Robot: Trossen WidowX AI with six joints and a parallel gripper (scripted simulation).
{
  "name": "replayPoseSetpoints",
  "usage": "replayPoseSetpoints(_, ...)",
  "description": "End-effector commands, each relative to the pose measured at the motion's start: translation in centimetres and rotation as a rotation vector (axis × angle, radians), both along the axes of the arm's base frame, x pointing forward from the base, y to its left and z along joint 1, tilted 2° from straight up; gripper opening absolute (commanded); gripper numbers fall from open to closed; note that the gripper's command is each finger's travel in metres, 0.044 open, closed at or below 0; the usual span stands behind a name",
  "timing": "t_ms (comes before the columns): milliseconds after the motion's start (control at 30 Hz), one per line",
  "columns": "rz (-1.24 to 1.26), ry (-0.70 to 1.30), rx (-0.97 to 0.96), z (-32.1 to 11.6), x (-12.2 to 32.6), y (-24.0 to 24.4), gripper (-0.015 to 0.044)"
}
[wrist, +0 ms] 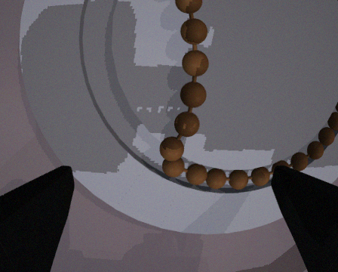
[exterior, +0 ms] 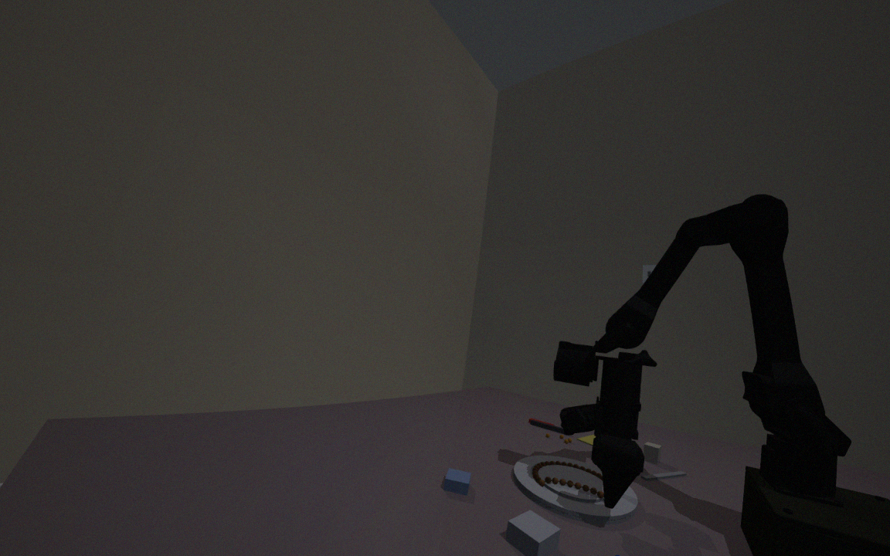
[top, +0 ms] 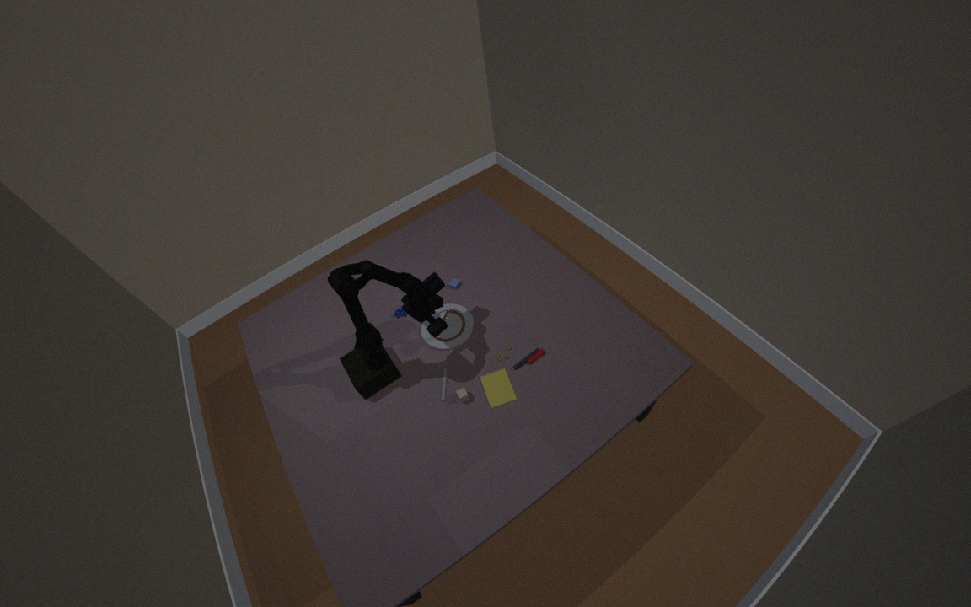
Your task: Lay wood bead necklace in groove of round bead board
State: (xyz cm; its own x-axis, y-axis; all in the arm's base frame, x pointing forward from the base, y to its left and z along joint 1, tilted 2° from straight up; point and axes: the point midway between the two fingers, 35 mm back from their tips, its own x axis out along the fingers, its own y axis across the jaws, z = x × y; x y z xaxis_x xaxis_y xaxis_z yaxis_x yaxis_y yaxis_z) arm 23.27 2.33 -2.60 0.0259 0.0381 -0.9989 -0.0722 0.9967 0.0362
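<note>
The round whitish bead board (top: 431, 342) (exterior: 523, 474) (wrist: 139, 193) lies on the table. The brown wood bead necklace (top: 464, 324) (exterior: 578, 485) (wrist: 193, 94) is on it. In the wrist view its right and bottom beads follow the groove, with a tight bend at the bottom left. From there a strand runs up across the board's inner face, inside the groove's bare left arc. My gripper (top: 437, 327) (exterior: 613, 503) (wrist: 177, 178) is wide open and empty over the board's near edge; its right fingertip overlaps a bottom bead in the wrist view. The necklace's upper part is outside the wrist view.
A light blue block (top: 454, 283) (exterior: 457, 482) and a white block (exterior: 533, 532) stand near the board. A dark blue cluster (top: 399, 311), a grey rod (top: 443, 385), a small white block (top: 462, 393), a yellow sheet (top: 498, 389) and a red-and-black tool (top: 535, 356) lie around it.
</note>
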Motion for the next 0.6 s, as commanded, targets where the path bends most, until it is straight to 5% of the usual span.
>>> replayPoseSetpoints(0, -0.004, 0.002, 0.001, 0.0, 0.0, 0.0, 0.0440)
replayPoseSetpoints(333, -0.004, 0.002, 0.001, 0.0, 0.0, 0.0, 0.0440)
replayPoseSetpoints(567, -0.177, 0.007, 0.006, 3.1, 1.0, 0.2, 0.0256)
